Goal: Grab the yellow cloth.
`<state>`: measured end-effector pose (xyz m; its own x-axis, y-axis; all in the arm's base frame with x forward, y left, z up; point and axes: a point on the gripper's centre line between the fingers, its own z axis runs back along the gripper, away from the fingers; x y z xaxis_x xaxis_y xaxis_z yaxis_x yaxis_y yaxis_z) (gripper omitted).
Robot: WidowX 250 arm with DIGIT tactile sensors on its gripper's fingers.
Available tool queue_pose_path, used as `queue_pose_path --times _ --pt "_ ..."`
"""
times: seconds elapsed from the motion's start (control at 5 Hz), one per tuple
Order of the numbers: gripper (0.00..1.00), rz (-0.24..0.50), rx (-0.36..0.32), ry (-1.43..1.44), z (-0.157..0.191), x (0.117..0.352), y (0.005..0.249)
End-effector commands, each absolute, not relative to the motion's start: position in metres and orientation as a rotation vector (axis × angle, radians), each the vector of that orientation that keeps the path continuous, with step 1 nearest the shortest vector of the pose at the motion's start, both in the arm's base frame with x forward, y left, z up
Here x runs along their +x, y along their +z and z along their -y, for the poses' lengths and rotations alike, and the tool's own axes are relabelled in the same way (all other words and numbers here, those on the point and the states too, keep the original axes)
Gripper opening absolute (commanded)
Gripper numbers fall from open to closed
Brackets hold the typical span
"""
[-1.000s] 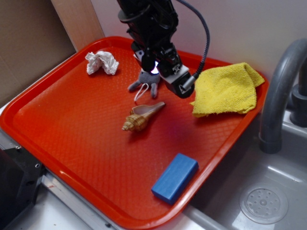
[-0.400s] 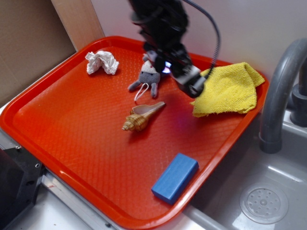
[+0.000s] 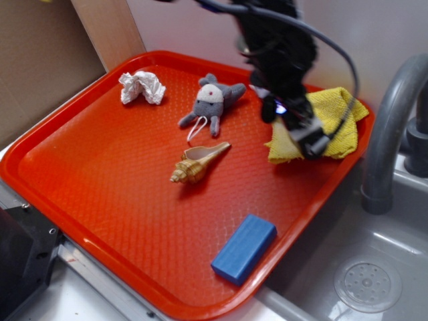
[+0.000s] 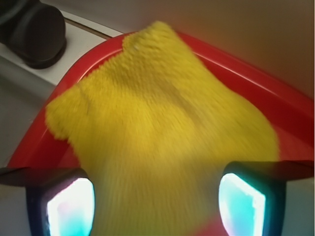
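The yellow cloth lies rumpled in the far right corner of the red tray. The arm partly covers it in the exterior view. My gripper hovers over the cloth's left half, blurred by motion. In the wrist view the yellow cloth fills the middle of the frame. My gripper is open there, its two lit fingertips wide apart at either side of the cloth, nothing pinched between them.
On the tray lie a grey plush toy, a crumpled white paper wad, a seashell and a blue block. A grey faucet and sink stand right of the tray. A wall runs behind.
The gripper has swung right from above the grey plush toy to above the yellow cloth. The toy is now uncovered.
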<state>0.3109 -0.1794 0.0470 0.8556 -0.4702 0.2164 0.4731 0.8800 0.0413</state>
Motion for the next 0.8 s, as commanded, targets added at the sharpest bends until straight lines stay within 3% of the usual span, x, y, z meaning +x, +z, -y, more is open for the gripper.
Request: queue_pose_path --times 0.0,0.2,0.4,0.6 --pt "1.0 0.388 -0.059 -0.535 0.207 0.34 0.065" --pt "1.0 0.365 -0.097 -0.533 0.207 0.344 0.056" --pt "1.0 0.274 -0.144 -0.518 0.209 0.349 0.037" --pt "0.0 0.263 -0.096 -0.474 0.206 0.347 0.039"
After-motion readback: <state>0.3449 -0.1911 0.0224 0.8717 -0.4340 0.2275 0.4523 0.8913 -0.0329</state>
